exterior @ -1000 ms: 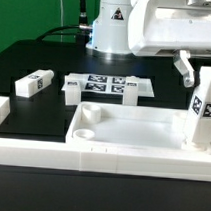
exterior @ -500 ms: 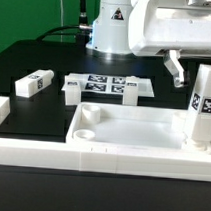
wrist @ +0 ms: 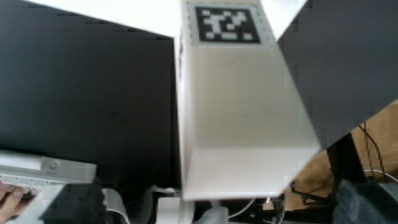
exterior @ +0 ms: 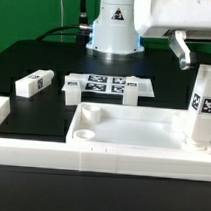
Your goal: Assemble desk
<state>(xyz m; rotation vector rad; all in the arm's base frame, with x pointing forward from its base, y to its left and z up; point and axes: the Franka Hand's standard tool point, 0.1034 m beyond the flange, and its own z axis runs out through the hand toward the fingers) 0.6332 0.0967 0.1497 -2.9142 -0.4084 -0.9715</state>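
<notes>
- The desk top (exterior: pixel 132 131) lies flat on the black table (exterior: pixel 46 60), near the front of the scene. It is a wide white tray with its open side up. A round socket shows in its near corner on the exterior view's left.
- An upright leg (exterior: pixel 203 107) stands at the desk top's corner on the exterior view's right, with a black-and-white tag on the face toward us. From here I cannot tell how deep its foot sits in the socket.
- In the wrist view the same upright leg (wrist: pixel 240 110) fills the middle of the picture as a long white block. Its tag sits at one end, and dark table shows on both sides.
- The gripper (exterior: pixel 182 53) hangs above that leg and a little toward the exterior view's left, apart from it and carrying nothing. Only one dark finger shows plainly, but the jaws stand wide open.
- Behind the desk top lies the marker board (exterior: pixel 107 85), flat on the table.
- A second leg (exterior: pixel 73 85) lies at one end of the board and a third leg (exterior: pixel 144 89) at the other.
- Another loose leg (exterior: pixel 31 84) lies well off toward the exterior view's left.
- White border rails (exterior: pixel 91 156) run along the front and the left edge.
- The robot base (exterior: pixel 113 26) stands at the back.
</notes>
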